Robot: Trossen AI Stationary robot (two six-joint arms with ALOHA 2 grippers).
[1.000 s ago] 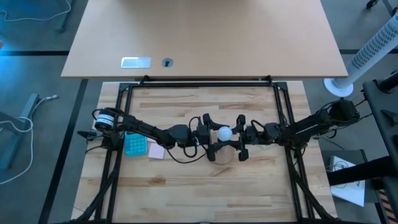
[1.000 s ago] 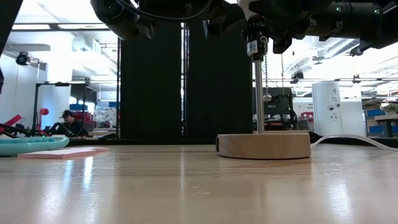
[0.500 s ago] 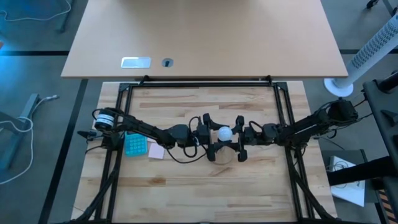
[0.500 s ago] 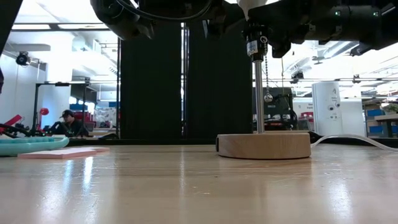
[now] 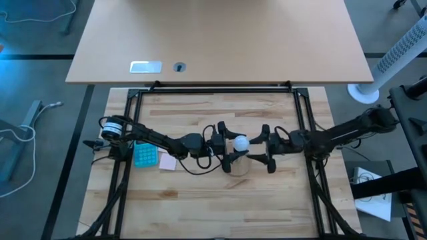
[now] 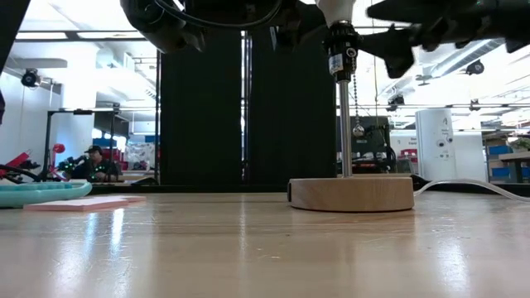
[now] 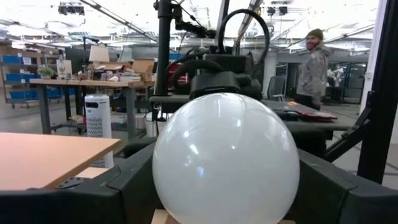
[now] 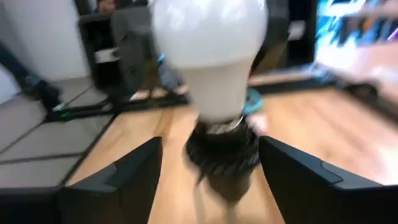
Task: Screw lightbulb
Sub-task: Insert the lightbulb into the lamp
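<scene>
The bulb (image 5: pixel 240 142) sat upright in the black socket (image 6: pixel 341 51) atop a thin metal post (image 6: pixel 344 124), which rose from the round wooden base (image 6: pixel 351 194) near the middle of the table (image 5: pixel 200 207). A pull chain (image 6: pixel 354 103) with a small ball hung just beside the post.

My left hand (image 5: pixel 223 138) was at the bulb from the left; in its wrist view the white globe (image 7: pixel 225 158) filled the gap between my two dark fingers (image 7: pixel 124 186), which sat close on either side. I could not tell whether they pressed the glass or only flanked it.

My right hand (image 5: pixel 265 147) was just to the right of the bulb, its fingers (image 8: pixel 118 180) spread apart and holding nothing. Through its wrist view the bulb (image 8: pixel 211 56) and socket (image 8: pixel 222 146) stood in the open gap, clear of both fingers.

A teal tray (image 5: pixel 145 155) and a pink pad (image 5: pixel 167 162) lay side by side on the table under my left arm.
</scene>
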